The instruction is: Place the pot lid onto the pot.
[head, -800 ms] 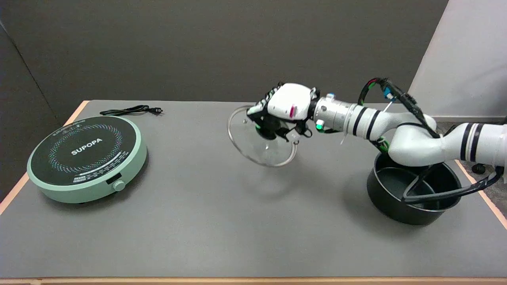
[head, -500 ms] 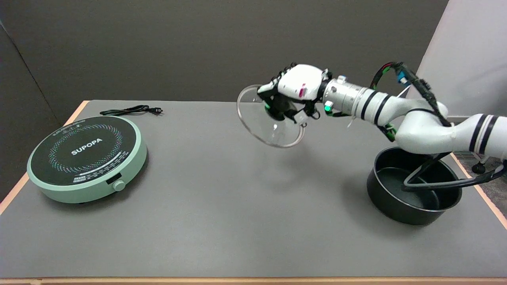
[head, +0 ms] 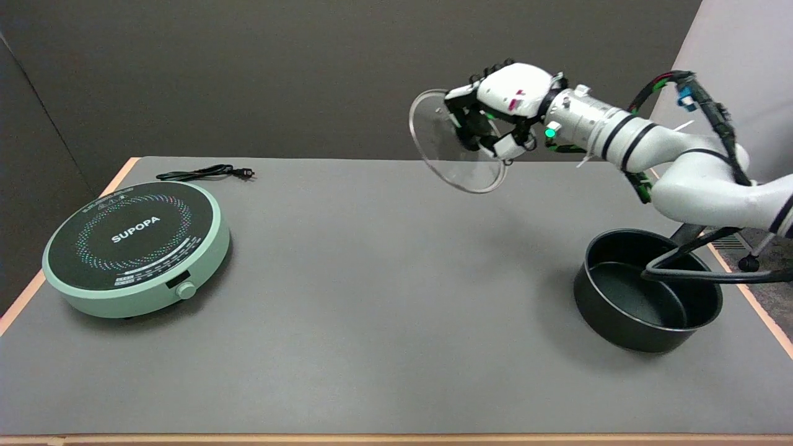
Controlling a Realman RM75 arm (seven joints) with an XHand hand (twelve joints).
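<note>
A clear glass pot lid [head: 447, 155] with a metal rim hangs tilted steeply in the air above the far middle of the table. My right hand [head: 505, 108] grips its black knob, fingers wrapped around it. The black pot [head: 647, 290] stands open on the table at the right, well below and to the right of the lid. A black cable from my arm loops across the pot's rim and hides part of it.
A mint-green SUPOPA induction cooker [head: 135, 246] sits at the table's left, with its black power cord [head: 204, 173] lying behind it. The grey table [head: 372, 322] has a wooden edge close to the pot on the right.
My right hand has lifted the lid higher and carried it to the right, tilting it more steeply. The arm has risen off the pot's far side.
</note>
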